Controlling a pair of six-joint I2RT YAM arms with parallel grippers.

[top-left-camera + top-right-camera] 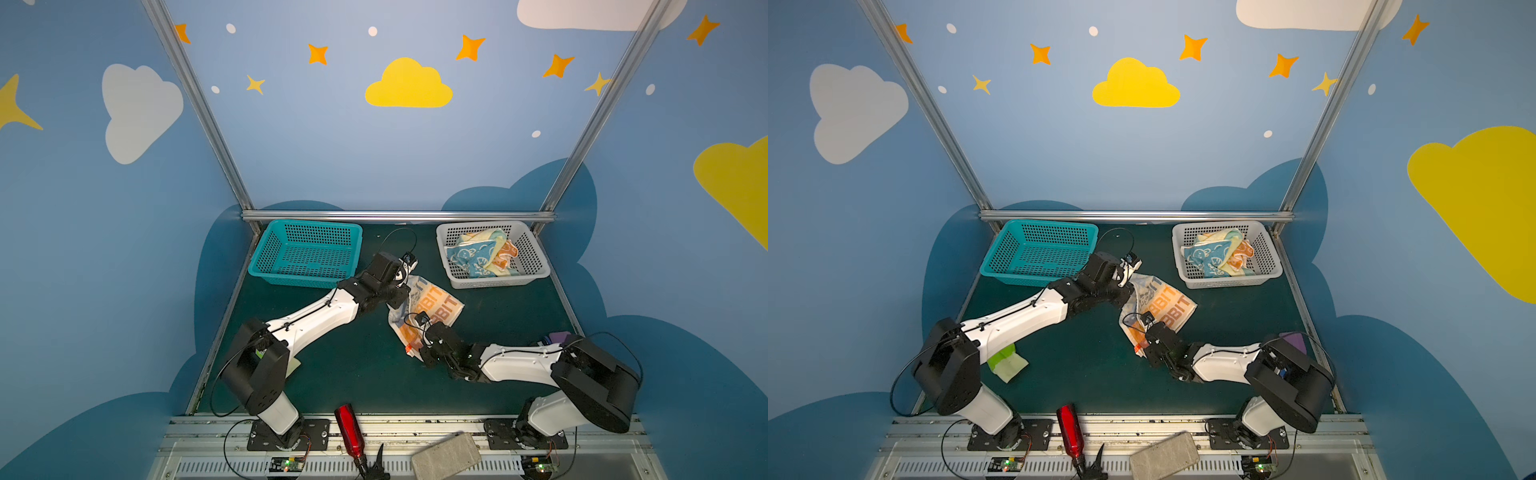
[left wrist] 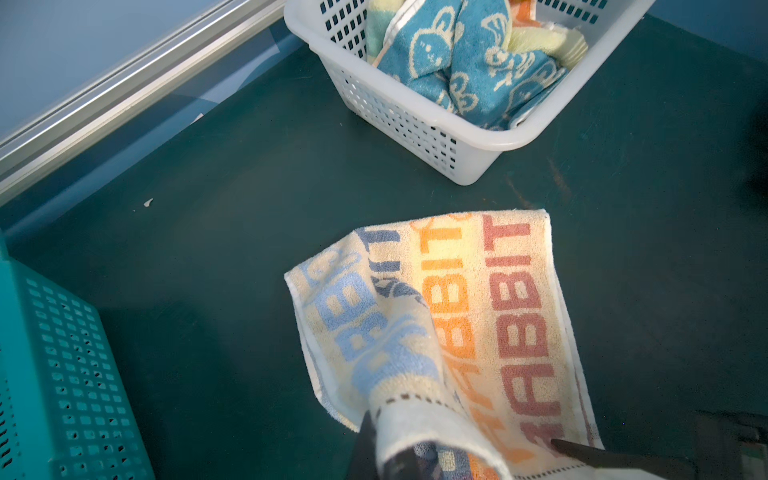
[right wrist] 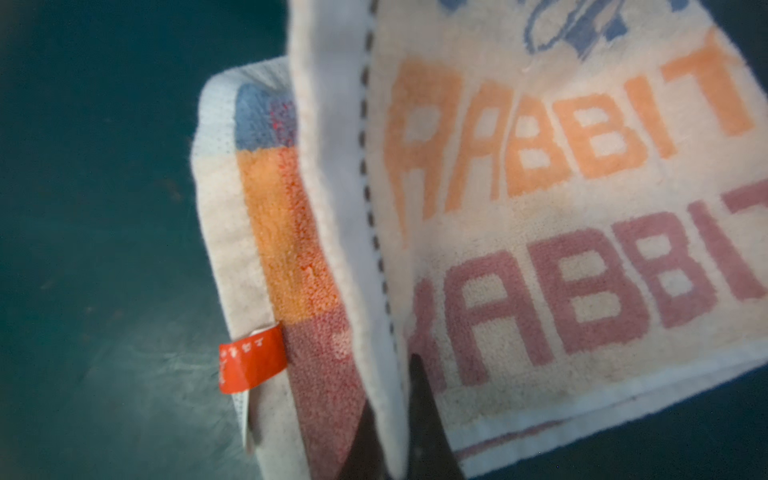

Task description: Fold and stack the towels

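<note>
The left jaws and the right jaws each pinch tight on one end of the RABBIT towel (image 1: 441,308).

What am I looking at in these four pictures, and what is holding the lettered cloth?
Two white-and-black robot arms stand at a dark green tabletop. The two wide pictures come from one camera head above; the two close-ups come from cameras on the arms' wrists. A cream terry towel lettered "RABBIT" lies mid-table, partly lifted. The left end effector pinches one corner, the right end effector an edge. Behind, a white plastic mesh basket holds crumpled towels; a teal plastic mesh basket stands to its left.
</note>
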